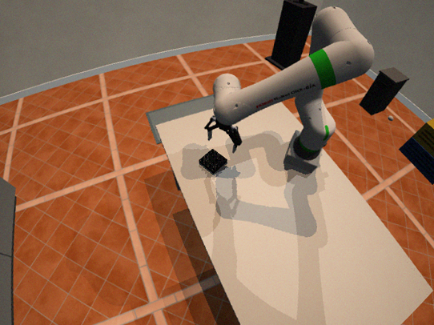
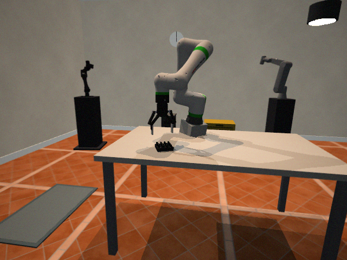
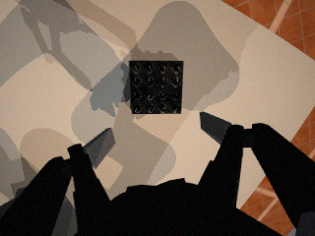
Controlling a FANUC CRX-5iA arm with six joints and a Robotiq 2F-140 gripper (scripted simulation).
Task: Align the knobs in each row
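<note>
End effector (image 2: 161, 130) wide open, empty, high above and just beyond the knob box (image 2: 164, 146) on bench (image 2: 252, 156); knobs tiny, marks unreadable, so risk of descending onto wrong knob or nudging neighbours.

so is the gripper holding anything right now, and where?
Nothing is held. The gripper is wide open, above the table and apart from the knob box, touching no knob.

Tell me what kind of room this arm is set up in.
Probably a robot lab or demo room. The white arm is mounted on a plain table holding only a small knob box, two more arms stand on black pedestals by bare grey walls, and the floor is terracotta tile.
</note>
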